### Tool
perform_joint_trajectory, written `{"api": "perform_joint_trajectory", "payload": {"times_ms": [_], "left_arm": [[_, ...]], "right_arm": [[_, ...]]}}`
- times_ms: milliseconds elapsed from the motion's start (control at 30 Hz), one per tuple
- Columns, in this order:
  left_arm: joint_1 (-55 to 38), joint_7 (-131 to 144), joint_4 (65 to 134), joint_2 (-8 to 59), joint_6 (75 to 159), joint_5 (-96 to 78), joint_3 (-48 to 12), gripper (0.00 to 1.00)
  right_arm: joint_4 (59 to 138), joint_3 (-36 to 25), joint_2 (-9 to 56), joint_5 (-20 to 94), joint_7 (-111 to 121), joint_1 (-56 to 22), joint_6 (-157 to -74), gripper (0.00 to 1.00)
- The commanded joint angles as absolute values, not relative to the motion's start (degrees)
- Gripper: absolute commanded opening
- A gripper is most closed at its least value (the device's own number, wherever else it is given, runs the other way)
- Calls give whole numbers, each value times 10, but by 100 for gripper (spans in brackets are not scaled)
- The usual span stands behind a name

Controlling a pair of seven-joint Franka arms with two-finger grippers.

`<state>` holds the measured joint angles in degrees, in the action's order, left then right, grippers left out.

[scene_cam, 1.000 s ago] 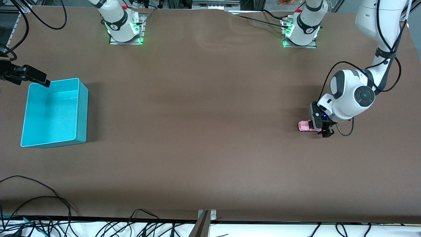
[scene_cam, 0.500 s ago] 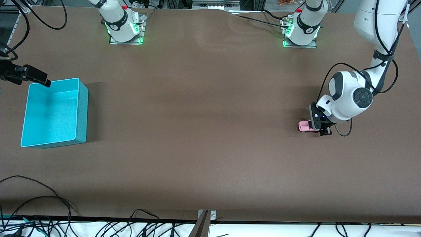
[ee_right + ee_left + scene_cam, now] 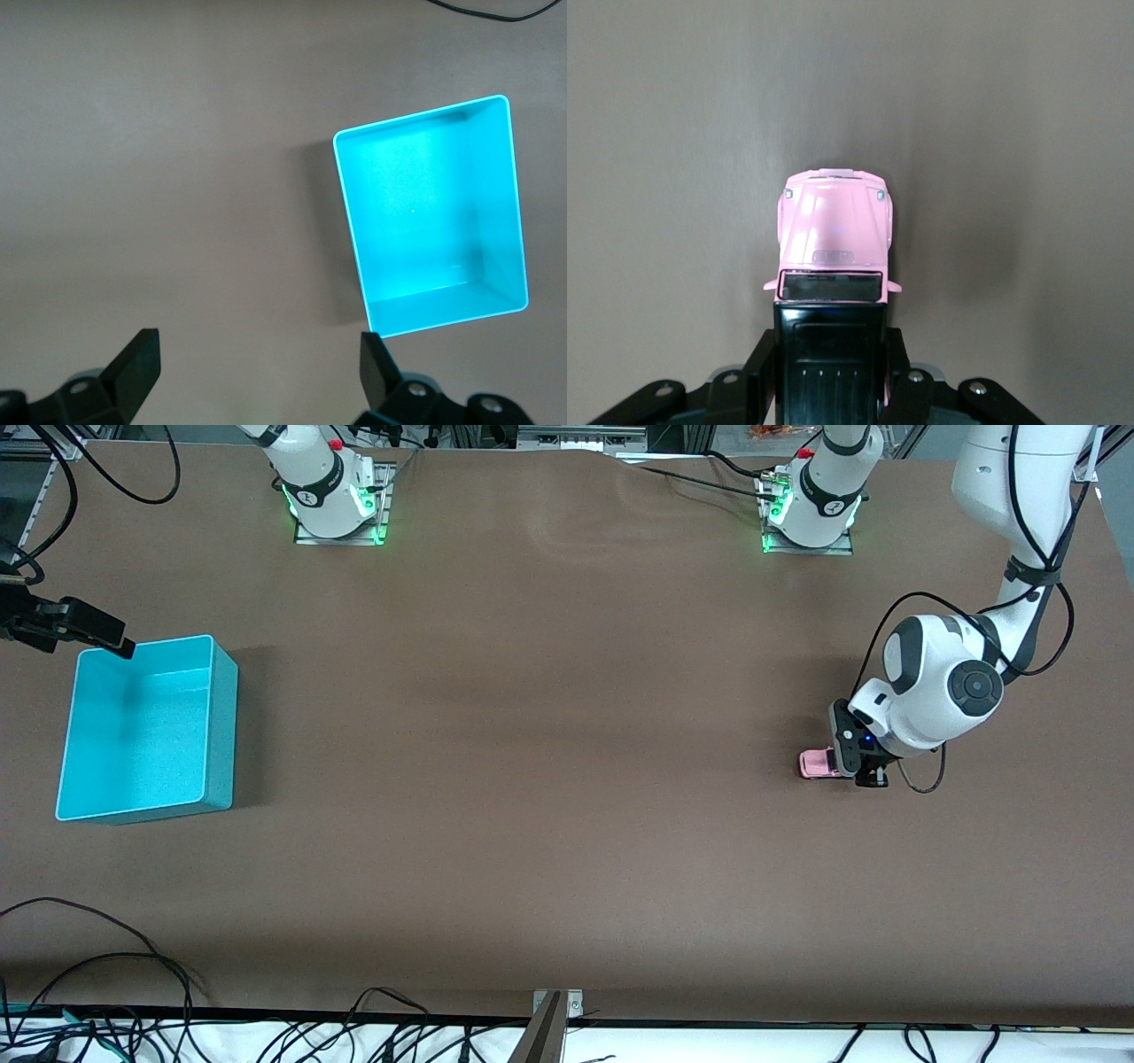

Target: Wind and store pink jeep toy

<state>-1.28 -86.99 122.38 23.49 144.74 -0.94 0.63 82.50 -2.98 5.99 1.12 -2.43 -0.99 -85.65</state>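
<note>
Left gripper (image 3: pixel 858 769): down at the surface (image 3: pixel 549 779) toward my left arm's end, my fingers (image 3: pixel 764 372) clamped on the black rear roof of the pink jeep toy (image 3: pixel 817 763); in my left wrist view the gripper (image 3: pixel 830 376) has one finger pressed against each side of the roof.
Pink jeep toy (image 3: pixel 834 257): wheels on the surface, rear end between my left fingers, pink hood and windshield sticking out clear of the fingertips and pointing toward my right arm's end of the surface.
Right gripper (image 3: pixel 104 639): waiting in the air over the top corner of the teal bin (image 3: pixel 146 731), well apart from the jeep; in my right wrist view the gripper (image 3: pixel 257 365) has its two fingers (image 3: pixel 135 361) spread wide with nothing between them.
Teal bin (image 3: pixel 430 212): upright on the surface at my right arm's end, open top facing up, inside bare, far below my right gripper.
Surface: brown covering, with the jeep and the bin lying well apart at its two ends.
Cables (image 3: pixel 97 974): black loops along the edge nearest the front camera, well away from both my grippers.
</note>
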Motion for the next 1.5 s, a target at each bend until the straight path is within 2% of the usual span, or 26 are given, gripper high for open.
{"api": "perform_joint_trajectory", "payload": {"times_ms": [0,767,1467], "left_arm": [[-34,-880,1218,211,1415,-26,4,0],[-62,-871,1217,276,1449,-62,1,0],[-48,-936,1218,278,1455,-54,47,0]], "right_arm": [[822,-31,54,21,-28,-9,-854,100],[825,-33,60,25,-25,-6,-867,100],[823,-44,55,41,-23,-5,-859,100]]}}
